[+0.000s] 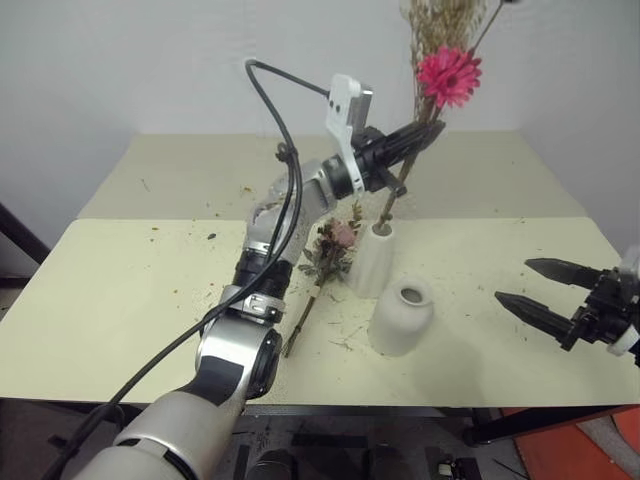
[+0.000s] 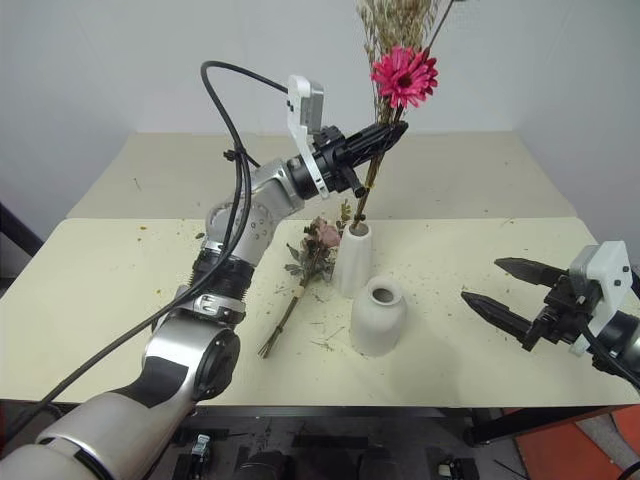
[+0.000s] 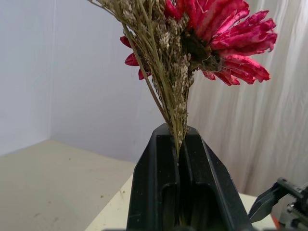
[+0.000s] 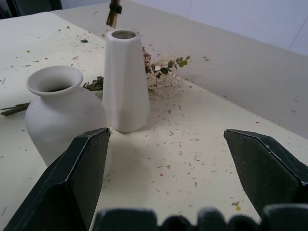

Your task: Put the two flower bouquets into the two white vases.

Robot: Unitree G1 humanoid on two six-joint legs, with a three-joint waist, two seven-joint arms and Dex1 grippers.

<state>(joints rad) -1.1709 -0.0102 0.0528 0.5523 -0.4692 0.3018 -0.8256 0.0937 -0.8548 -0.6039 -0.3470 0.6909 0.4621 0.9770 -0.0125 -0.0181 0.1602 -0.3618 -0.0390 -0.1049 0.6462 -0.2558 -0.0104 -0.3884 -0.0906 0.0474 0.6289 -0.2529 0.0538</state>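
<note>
The right gripper hangs spread over the cream table, which is littered with dried plant bits. Beyond its fingers stand the squat vase, then the tall vase, with the rose bouquet lying flat behind. Higher up, the left gripper pinches the dried-grass bouquet, stem ends just above the tall vase's mouth. A plain pale wall closes the room.

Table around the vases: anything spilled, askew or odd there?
Yes. Dried flower crumbs are scattered over the table, thickest around the tall vase. The rose bouquet lies flat beside the tall vase, not yet placed. The dried-grass bouquet, in the left claw, leans tilted above the tall vase's mouth.
</note>
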